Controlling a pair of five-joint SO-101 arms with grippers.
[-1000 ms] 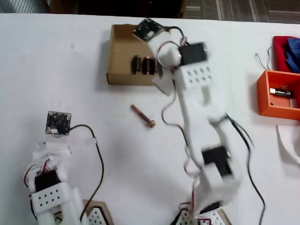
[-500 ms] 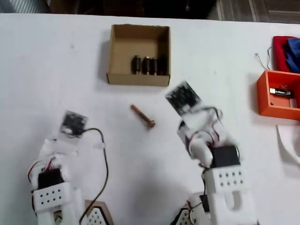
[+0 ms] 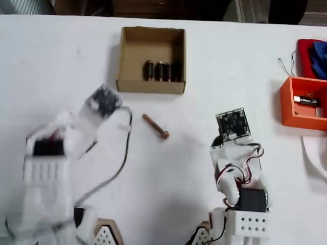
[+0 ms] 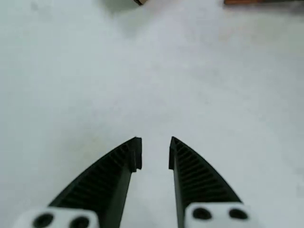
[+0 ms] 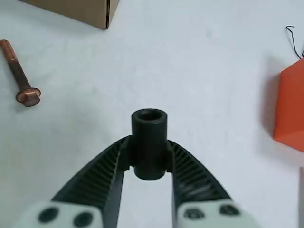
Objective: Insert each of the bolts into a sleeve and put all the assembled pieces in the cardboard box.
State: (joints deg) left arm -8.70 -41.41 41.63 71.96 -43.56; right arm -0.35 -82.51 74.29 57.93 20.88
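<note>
A copper bolt (image 3: pixel 155 126) lies on the white table just in front of the cardboard box (image 3: pixel 127 56), which holds four assembled pieces (image 3: pixel 162 71) in a row. My right gripper (image 5: pixel 149 153) is shut on a black sleeve (image 5: pixel 149 126), held upright with its bore showing. From there the bolt (image 5: pixel 19 73) lies off to one side and the box corner (image 5: pixel 90 12) is beyond it. My left gripper (image 4: pixel 154 154) is open over bare table with nothing between its fingers. In the high view the left arm (image 3: pixel 51 153) is left of the bolt and the right arm (image 3: pixel 237 173) is right of it.
An orange tray (image 3: pixel 301 104) holding a small black item stands at the right edge, with red and blue cloth (image 3: pixel 311 56) behind it. The orange tray's side (image 5: pixel 290 104) is near the right gripper. Cables trail from both arms.
The right arm has drawn back from over the box to the near right of the table. The left arm has swung forward and right, toward the bolt.
</note>
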